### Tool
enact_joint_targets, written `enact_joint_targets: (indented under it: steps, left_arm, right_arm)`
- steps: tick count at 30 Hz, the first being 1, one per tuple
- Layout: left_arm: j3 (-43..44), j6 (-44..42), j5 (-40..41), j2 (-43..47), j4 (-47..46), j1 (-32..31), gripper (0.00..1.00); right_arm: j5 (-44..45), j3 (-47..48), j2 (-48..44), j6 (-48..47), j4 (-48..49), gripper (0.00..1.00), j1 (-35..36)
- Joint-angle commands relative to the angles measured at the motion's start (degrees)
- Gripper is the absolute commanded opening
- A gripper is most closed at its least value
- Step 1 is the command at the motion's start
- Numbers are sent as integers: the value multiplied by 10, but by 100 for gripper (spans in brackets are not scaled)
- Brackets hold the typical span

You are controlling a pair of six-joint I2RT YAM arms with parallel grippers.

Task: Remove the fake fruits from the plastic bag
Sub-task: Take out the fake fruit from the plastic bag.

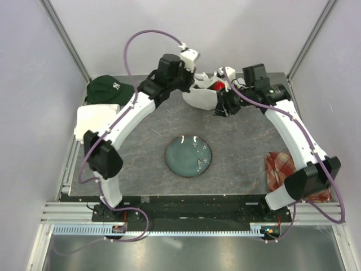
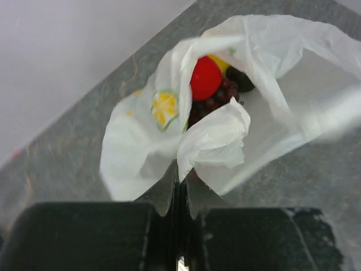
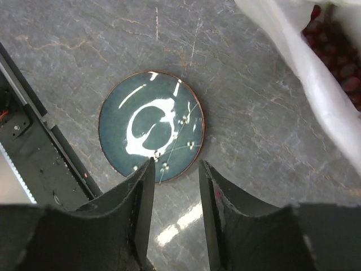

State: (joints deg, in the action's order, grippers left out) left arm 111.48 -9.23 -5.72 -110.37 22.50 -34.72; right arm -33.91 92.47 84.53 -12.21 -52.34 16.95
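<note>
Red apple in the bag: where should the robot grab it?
Pinch its round sides, reaching through the open mouth of the plastic bag. The red apple sits bare beside the grape bunch, with film walling it elsewhere. The right gripper, jaws open, seems free.
</note>
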Motion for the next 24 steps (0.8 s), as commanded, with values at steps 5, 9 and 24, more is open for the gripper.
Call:
enact_joint_targets:
  steps: [5,9,24]
  left_arm:
    - [-220,482,26,182,9,90,2]
    - [-288,498,-32,206,-32,104,2]
    - [-303,554,-33,215,-44,105,2]
  right_arm:
    - [38,98,106,40,65,46,18]
    - [33,134,120,87,110,45,18]
    - [210,142,184,25,92,36,122]
